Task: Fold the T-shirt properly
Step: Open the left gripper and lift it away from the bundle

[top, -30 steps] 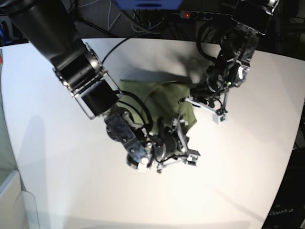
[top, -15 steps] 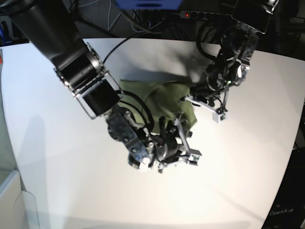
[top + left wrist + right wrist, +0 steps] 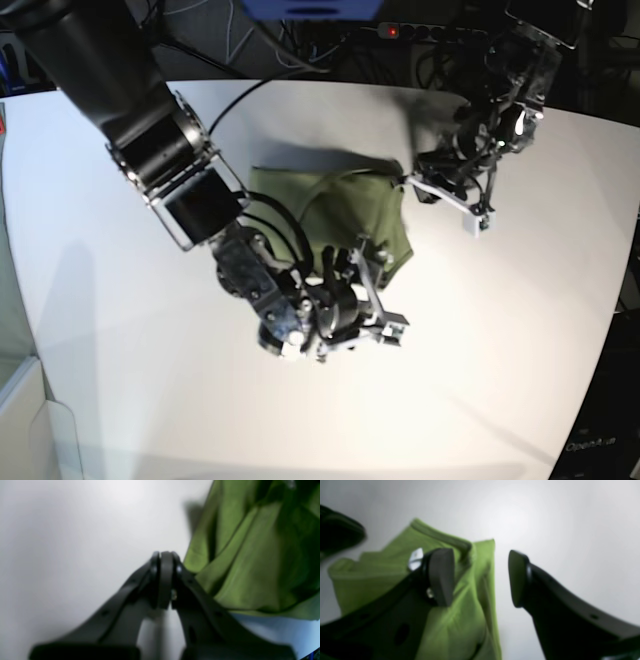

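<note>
The green T-shirt (image 3: 350, 212) lies crumpled and partly folded in the middle of the white table (image 3: 520, 330). My right gripper (image 3: 380, 292) hangs over its near edge. In the right wrist view this gripper (image 3: 478, 576) stands open, with its left finger over the T-shirt (image 3: 460, 610), its right finger over bare table, and nothing gripped. A small white patch (image 3: 416, 558) shows beside the left finger. My left gripper (image 3: 425, 188) sits just off the shirt's far right corner. In the left wrist view it (image 3: 163, 557) is shut, with the T-shirt (image 3: 250, 555) alongside and no cloth seen between the pads.
The right arm's bulky black links (image 3: 165, 150) reach across the table's left half. Cables and a power strip (image 3: 405, 32) lie beyond the far edge. A dark blurred shape (image 3: 337, 536) sits past the shirt in the right wrist view.
My right gripper has opened and let go of the shirt's near edge. The left arm, still shut, has moved back and to the right, away from the shirt's corner.
</note>
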Controlling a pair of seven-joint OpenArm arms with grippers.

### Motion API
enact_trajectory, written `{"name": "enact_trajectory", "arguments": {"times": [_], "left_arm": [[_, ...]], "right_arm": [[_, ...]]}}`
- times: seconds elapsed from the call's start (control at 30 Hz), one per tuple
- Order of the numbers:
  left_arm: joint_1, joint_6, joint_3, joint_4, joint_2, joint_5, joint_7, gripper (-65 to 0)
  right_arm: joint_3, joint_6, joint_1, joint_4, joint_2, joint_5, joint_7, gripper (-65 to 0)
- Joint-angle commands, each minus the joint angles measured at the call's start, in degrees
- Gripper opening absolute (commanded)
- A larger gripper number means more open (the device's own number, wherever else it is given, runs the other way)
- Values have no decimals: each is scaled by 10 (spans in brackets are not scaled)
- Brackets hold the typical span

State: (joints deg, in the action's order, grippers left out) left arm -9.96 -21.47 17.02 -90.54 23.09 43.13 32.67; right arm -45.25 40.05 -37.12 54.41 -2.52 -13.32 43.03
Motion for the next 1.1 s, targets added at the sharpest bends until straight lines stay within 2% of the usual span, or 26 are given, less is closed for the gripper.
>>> {"name": "enact_trajectory", "arguments": {"times": [0.0,0.17,0.27,0.4,0.63,0.73,0.83,0.97,1.07], "left_arm": [[-27,-43,3,14,14,-17,60,-628],[-47,-42,5,14,25,-18,60,-628],[-52,-42,5,14,26,-18,62,-628],[-54,-42,35,14,25,-18,61,-628],[-53,-42,80,14,23,-18,60,-628],[-52,-42,95,14,23,-18,60,-628],[-52,-42,109,14,23,-18,64,-628],[-50,-42,137,14,26,-18,64,-628],[-51,-42,145,11,26,-18,64,-628]], "right_arm": [[3,-1,-19,22,2,-5,-10,-309],[3,-1,0,86,30,4,3,-309],[4,-1,14,135,33,26,27,-309],[6,-1,39,206,30,84,57,-309],[6,-1,81,266,33,175,59,-309],[6,-1,99,262,54,207,54,-310],[7,-1,107,265,75,214,53,-318],[7,-1,105,265,100,215,53,-450],[7,-1,104,265,107,215,57,-543]]}}
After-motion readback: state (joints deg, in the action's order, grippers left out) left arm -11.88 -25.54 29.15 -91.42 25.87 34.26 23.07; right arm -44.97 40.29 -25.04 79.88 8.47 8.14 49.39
